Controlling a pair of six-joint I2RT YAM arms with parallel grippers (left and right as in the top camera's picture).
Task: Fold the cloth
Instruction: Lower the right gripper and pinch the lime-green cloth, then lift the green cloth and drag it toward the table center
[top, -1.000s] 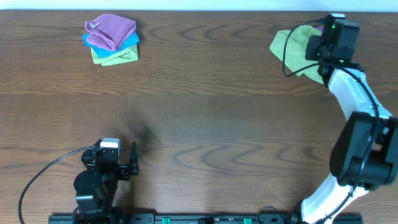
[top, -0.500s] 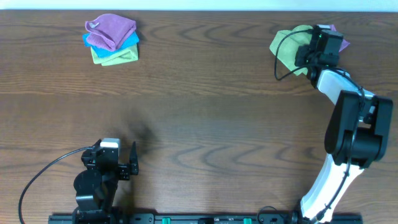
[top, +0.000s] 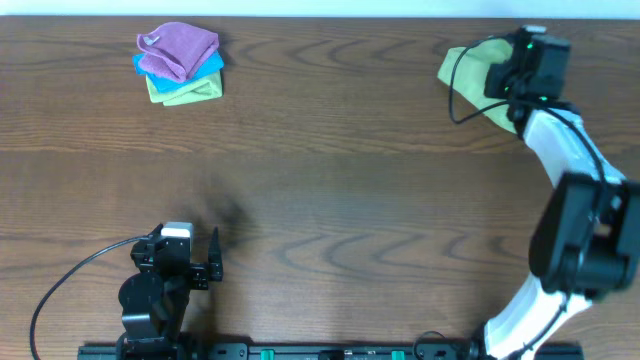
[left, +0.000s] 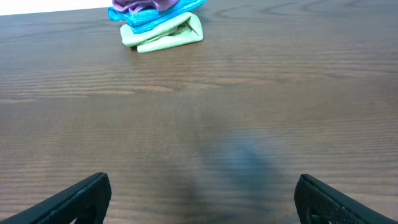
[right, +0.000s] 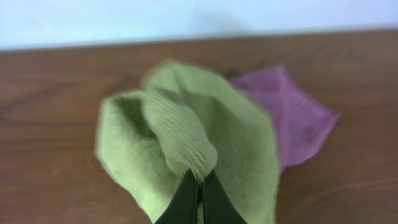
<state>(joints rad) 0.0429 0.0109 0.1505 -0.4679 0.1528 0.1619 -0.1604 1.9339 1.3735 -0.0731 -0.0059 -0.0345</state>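
Note:
A crumpled green cloth (top: 470, 75) lies at the table's far right corner; it also shows in the right wrist view (right: 186, 137). My right gripper (top: 512, 92) is shut on a pinched ridge of the green cloth (right: 200, 182) and holds it bunched up. A purple cloth (right: 292, 115) lies under and behind the green one; in the overhead view it is hidden by the arm. My left gripper (left: 199, 199) is open and empty, low over bare table at the front left (top: 205, 262).
A stack of folded cloths, purple on blue on green (top: 178, 63), sits at the far left; it also shows in the left wrist view (left: 158, 22). The table's far edge runs just behind both cloth piles.
My right gripper has shifted slightly right and back with the green cloth in it; the cloth's shape has changed. The left arm has not moved.

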